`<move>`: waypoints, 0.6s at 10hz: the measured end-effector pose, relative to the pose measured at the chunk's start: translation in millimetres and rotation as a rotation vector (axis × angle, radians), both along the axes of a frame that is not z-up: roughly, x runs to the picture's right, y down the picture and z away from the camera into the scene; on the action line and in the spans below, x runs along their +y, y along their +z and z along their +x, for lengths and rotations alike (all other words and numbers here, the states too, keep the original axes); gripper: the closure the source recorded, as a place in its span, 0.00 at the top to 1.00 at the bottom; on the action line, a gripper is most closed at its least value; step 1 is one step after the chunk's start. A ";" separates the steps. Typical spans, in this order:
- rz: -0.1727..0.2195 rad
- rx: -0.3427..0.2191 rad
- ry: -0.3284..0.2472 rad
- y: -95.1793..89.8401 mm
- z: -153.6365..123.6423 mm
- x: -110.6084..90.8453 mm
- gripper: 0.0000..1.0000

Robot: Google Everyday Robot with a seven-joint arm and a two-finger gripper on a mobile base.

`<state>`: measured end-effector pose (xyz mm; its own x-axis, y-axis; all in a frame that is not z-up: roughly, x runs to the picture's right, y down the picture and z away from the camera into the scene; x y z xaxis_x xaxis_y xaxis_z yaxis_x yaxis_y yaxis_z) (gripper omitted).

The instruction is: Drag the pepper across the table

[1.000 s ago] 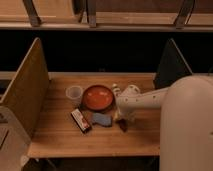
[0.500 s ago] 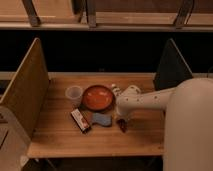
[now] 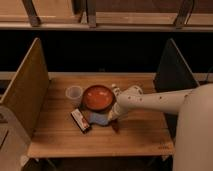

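Observation:
The pepper (image 3: 115, 125) is a small dark red-brown sliver lying on the light wooden table (image 3: 140, 137), just in front of the orange bowl (image 3: 97, 97). My gripper (image 3: 114, 116) reaches in from the right on a white arm and sits right over the pepper's upper end, pointing down at the tabletop. Its fingers are partly hidden by the wrist, and the pepper's top end is covered by them.
A flat red-and-dark bar (image 3: 80, 120) lies left of the pepper. A bluish-white object (image 3: 99, 119) lies between the bar and the gripper. A clear cup (image 3: 74, 93) stands left of the bowl. Upright panels flank the table on the left (image 3: 27, 87) and right (image 3: 175, 75).
The gripper and the pepper have shifted slightly to the left. The bowl, cup and bar have not moved.

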<state>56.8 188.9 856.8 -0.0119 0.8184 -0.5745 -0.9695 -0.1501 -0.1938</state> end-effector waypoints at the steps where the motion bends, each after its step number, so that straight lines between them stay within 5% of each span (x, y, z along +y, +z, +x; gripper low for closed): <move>1: -0.029 0.011 0.003 4.1 9.2 10.8 0.00; 6: -0.087 0.158 0.034 32.9 73.8 21.5 0.00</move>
<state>130.5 210.4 889.7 -0.1342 0.7631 -0.6322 -0.9809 -0.1929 -0.0246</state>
